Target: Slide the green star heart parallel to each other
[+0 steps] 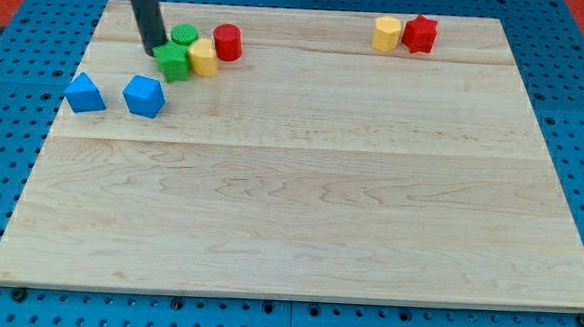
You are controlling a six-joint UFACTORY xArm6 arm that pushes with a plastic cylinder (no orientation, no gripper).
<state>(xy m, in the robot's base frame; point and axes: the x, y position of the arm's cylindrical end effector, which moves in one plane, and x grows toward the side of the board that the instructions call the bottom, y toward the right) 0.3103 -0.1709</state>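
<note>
Your arm has no jaws, just a dark rod; my tip [155,48] touches the view's left side of the green star block [175,62]. Near the wooden board's [300,204] top left, star presses a yellow block [204,58]; green round block [184,35] behind, red cylinder [227,42] beside.
</note>
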